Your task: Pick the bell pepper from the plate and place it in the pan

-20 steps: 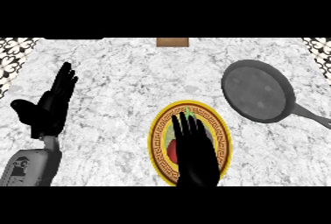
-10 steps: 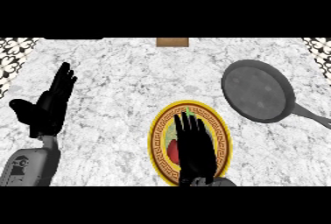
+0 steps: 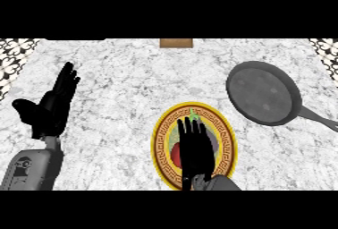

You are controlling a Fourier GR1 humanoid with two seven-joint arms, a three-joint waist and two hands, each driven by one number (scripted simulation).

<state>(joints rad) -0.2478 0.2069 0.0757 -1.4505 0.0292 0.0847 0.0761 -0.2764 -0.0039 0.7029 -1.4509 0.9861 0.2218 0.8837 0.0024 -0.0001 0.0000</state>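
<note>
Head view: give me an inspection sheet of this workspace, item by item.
Surface: marble counter, white and grey.
Job's things: purple bell pepper on the yellow-rimmed plate, mostly hidden under the right hand, green stem showing past the fingertips; grey pan to the plate's upper right, nothing in it, handle toward the view's right edge.
Clutter: small brown block at the far edge.
Hands: right hand flat over the pepper, fingers straight; left hand open, resting at the left.
Cables: nothing seen.
Surroundings: patterned strips at the far corners.
</note>
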